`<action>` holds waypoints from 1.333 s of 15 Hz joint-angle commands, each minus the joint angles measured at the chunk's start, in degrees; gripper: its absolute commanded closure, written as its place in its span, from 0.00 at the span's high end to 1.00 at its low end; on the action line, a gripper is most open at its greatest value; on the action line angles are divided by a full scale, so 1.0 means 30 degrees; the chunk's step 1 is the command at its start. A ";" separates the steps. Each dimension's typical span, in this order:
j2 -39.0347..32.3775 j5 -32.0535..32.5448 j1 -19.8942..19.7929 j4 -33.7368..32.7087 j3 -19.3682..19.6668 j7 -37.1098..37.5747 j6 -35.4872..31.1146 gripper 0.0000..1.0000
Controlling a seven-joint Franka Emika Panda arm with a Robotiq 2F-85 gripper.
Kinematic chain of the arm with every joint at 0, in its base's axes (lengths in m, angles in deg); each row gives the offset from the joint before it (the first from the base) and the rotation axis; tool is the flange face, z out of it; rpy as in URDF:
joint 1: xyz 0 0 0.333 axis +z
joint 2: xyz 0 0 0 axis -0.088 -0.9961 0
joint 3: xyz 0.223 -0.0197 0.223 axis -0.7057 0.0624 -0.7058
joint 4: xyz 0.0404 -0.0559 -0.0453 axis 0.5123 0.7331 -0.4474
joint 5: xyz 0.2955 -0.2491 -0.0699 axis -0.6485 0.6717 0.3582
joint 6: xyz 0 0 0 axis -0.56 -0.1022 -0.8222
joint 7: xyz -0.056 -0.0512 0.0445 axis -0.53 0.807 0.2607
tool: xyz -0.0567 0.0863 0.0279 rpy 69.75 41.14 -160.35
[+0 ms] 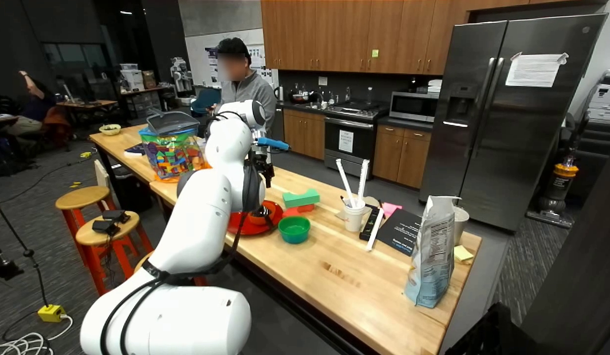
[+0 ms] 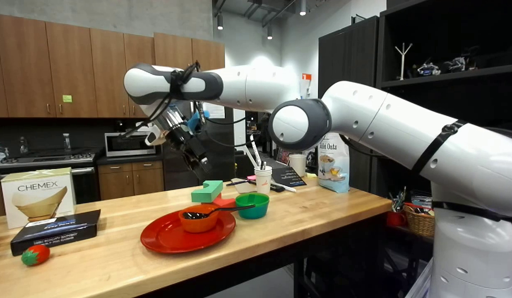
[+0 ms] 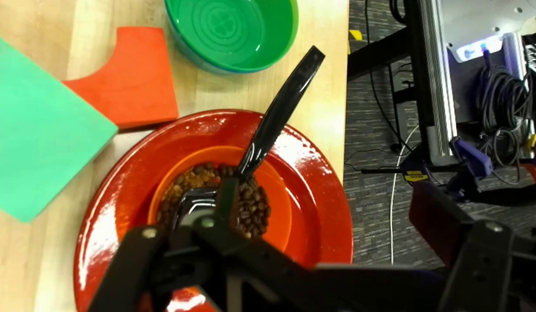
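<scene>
My gripper (image 2: 199, 164) is raised over the wooden table, tilted down, its fingers wide apart with nothing between them. In the wrist view the left finger overlaps an orange bowl (image 3: 276, 208) of coffee beans (image 3: 254, 210), while the right one shows against the floor. A black spoon (image 3: 278, 110) lies in the bowl, its handle leaning out over the rim towards a green bowl (image 3: 233, 30). The orange bowl stands on a red plate (image 2: 169, 240), below the gripper and apart from it. Beside the plate a green block (image 2: 207, 193) rests on a red-orange block (image 3: 138, 82).
A Chemex box (image 2: 38, 194), a black box (image 2: 57, 231) and a toy strawberry (image 2: 36, 254) occupy one end. Towards the other are a paper cup (image 1: 354, 218) with white sticks, a black booklet (image 1: 401, 230) and an oats bag (image 1: 431, 256). A person (image 1: 253, 91) stands behind the table.
</scene>
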 commanded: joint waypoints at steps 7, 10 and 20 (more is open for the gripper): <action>0.2366 -0.1947 0.0889 0.0600 -0.1234 -0.4027 -0.1297 1.00; 0.2518 -0.2881 0.1020 0.0628 -0.1799 -0.4686 -0.1069 1.00; 0.2822 -0.4058 0.2543 0.0470 -0.2462 -0.4606 -0.1194 1.00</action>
